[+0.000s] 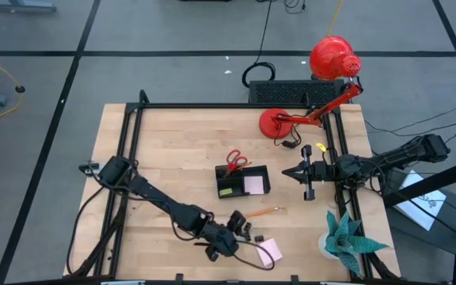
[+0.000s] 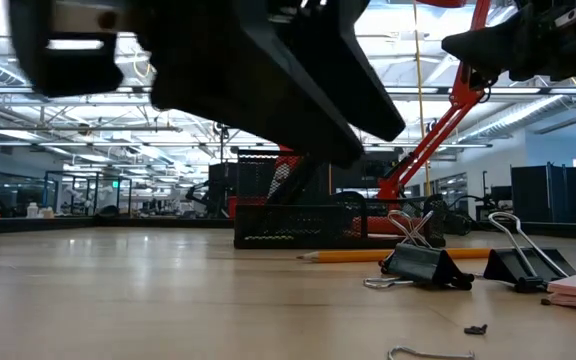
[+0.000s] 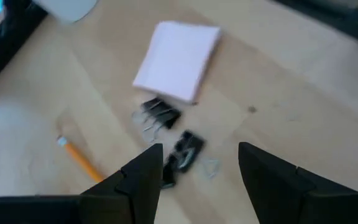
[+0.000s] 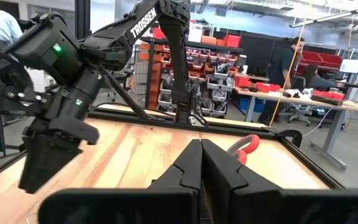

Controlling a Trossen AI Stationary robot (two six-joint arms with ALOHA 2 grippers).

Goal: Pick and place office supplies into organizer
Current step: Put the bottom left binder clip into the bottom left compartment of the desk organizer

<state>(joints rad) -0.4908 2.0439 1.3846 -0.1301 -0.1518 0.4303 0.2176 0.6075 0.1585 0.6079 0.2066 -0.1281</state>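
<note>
While the organizer (image 1: 243,181) sits mid-table already holding the scissors (image 1: 235,161), a pink pad and a yellow-green piece, the step in hand looks like picking up one of the binder clips (image 3: 186,149) lying loose near the table's front edge. The left gripper (image 3: 197,171) hovers just above them with its fingers about half open and nothing between them; a pink sticky-note pad (image 3: 178,60) lies just beyond, and a pencil (image 1: 264,212) rests between clips and organizer. Next it likely needs to drop straight down and centre one small clip between the fingers before closing. The left arm stretches low across the table, while the right gripper (image 1: 308,172), fingers pressed together and empty, waits beside the organizer.
</note>
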